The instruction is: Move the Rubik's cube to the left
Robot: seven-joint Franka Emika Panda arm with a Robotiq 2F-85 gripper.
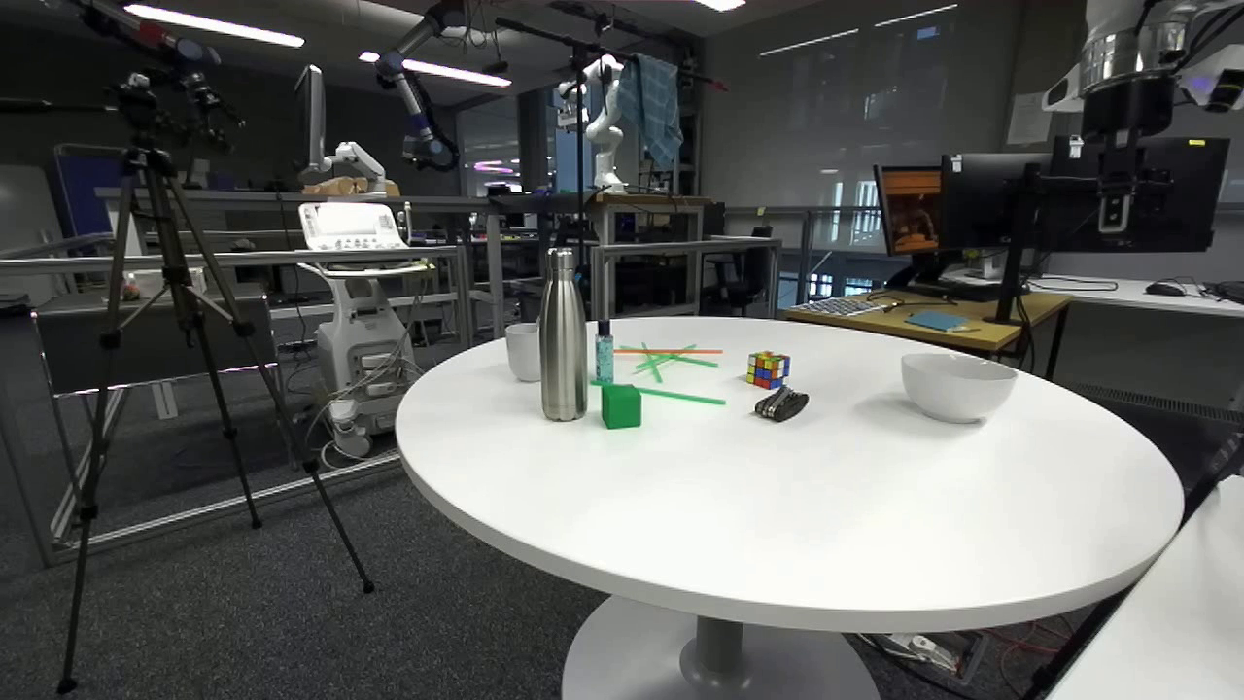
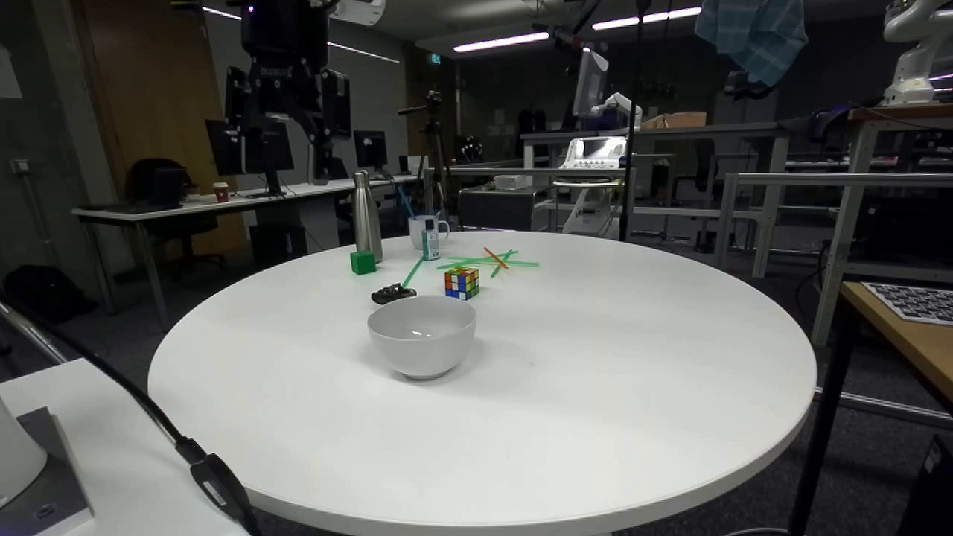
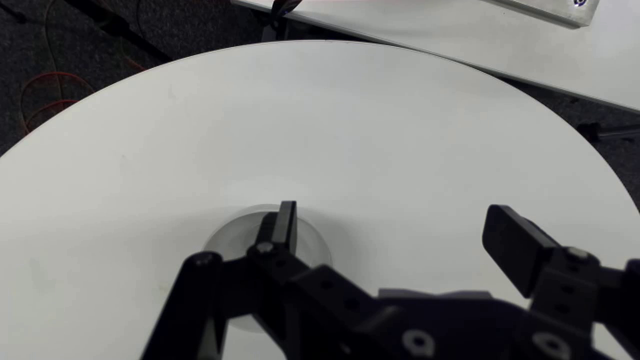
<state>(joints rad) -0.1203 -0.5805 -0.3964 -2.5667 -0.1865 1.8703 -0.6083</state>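
Observation:
The Rubik's cube shows in both exterior views (image 1: 768, 369) (image 2: 461, 284). It sits on the white round table (image 1: 739, 525), beside a small flat dark object (image 1: 781, 403) that also shows in an exterior view (image 2: 393, 293). The cube is out of the wrist view. My gripper is high above the table, well apart from the cube, in both exterior views (image 1: 1115, 219) (image 2: 284, 167). In the wrist view its fingers (image 3: 391, 210) are wide apart with nothing between them.
A white bowl (image 1: 957, 387) (image 2: 422, 339) stands near the cube; in the wrist view it lies partly behind a finger (image 3: 315, 240). A tall steel bottle (image 1: 564, 340), green block (image 1: 621, 406), small blue bottle (image 1: 604, 360), white mug (image 1: 523, 352) and sticks (image 1: 680, 395) stand or lie around.

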